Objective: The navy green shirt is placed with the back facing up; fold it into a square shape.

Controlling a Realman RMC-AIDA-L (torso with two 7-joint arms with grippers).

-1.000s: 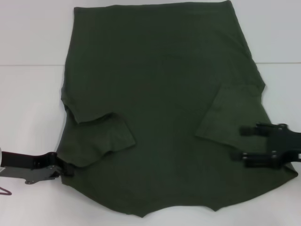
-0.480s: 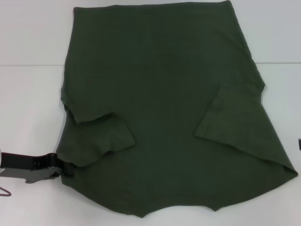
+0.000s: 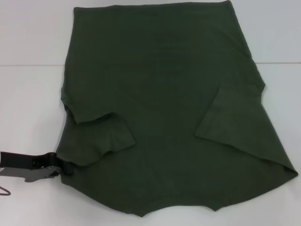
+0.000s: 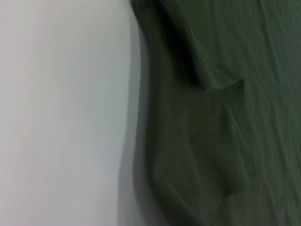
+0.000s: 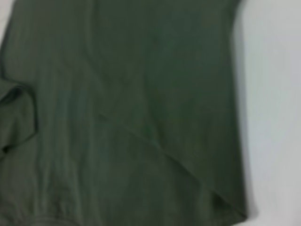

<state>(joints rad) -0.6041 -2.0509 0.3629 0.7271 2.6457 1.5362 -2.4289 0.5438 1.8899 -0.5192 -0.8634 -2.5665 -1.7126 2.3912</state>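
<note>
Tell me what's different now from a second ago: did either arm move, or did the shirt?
The right gripper, which lay over the shirt's right edge a second ago, has pulled away sideways and is no longer seen from the head camera. The left gripper has stayed at the shirt's near left edge. The shirt lies as before on the white table, both sleeves folded inward.

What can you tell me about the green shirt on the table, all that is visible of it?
The navy green shirt is a plain dark olive T-shirt of soft matte cloth, lying flat on the white table. Both short sleeves are folded inward onto the body, the left one wrinkled. The left tool is at its left near edge; its fingers pinch the cloth. The right tool is out of view.
</note>
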